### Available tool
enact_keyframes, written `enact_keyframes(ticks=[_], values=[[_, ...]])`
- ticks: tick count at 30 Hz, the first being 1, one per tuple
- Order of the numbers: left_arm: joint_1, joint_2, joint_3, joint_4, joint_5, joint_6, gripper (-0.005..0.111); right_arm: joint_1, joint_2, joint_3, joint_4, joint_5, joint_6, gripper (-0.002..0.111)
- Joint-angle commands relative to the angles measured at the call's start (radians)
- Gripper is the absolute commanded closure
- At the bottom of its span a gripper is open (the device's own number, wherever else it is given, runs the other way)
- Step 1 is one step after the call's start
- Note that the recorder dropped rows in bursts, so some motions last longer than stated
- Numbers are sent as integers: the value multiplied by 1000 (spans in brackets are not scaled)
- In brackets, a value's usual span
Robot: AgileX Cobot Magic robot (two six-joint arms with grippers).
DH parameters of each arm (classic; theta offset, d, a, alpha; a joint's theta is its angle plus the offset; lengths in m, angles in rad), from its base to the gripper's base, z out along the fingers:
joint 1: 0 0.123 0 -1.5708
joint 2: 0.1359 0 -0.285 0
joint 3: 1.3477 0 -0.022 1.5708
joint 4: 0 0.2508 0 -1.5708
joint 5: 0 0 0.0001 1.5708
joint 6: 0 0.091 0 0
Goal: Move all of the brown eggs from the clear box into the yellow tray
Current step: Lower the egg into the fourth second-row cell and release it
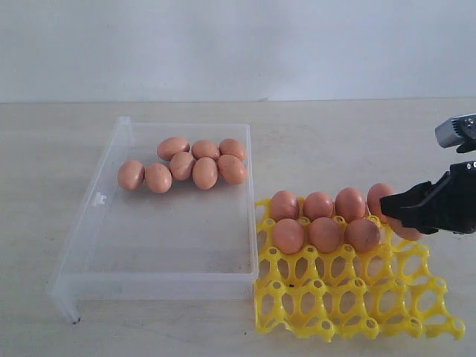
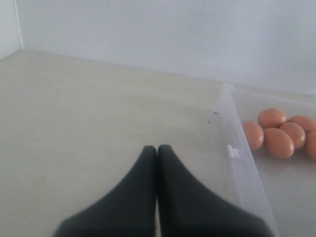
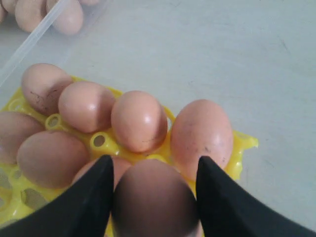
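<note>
Several brown eggs lie clustered at the far end of the clear box. The yellow tray stands to the right of the box, with a full back row and three eggs in its second row. My right gripper is shut on another brown egg, low over the second row's rightmost cup, just in front of the back-row egg. My left gripper is shut on nothing, above bare table beside the box wall. It does not show in the exterior view.
The tray's two front rows hold no eggs. The box's small latch tab sticks out of the wall nearest my left gripper. Pale tabletop runs back to a white wall.
</note>
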Motion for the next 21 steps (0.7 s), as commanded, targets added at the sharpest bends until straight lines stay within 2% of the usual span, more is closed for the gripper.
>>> enact_keyframes(ticks=[1, 16, 21], values=[[-3, 3, 0, -8, 3, -7, 111, 2, 37, 2, 74, -30, -71, 108], [-3, 3, 0, -8, 3, -7, 111, 2, 50, 2, 124, -30, -85, 108], [-3, 3, 0, -8, 3, -7, 111, 2, 50, 2, 67, -30, -85, 108]])
